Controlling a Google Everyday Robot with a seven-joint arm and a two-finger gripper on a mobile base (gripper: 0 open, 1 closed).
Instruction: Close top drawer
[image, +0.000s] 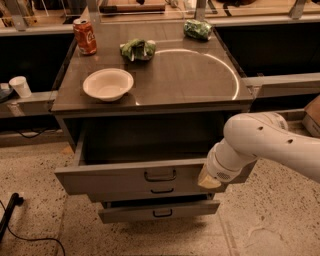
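Top drawer (115, 179) standing pulled out of the grey cabinet (190, 75), with the gripper (209, 181) lying against the right end of its front.

The red can (85, 36) is showing white script too blurred to read, and the crumpled green bag (138, 49) is showing no legible print. The white arm (260, 142) is hiding most of the gripper: only a tan tip is showing against the flat metal front, so its spread cannot be told. Shadow is hiding the drawer's deep inside. A black bail handle (160, 175) is hanging at centre. A round pale bowl (108, 84) is sitting on the glossy top.
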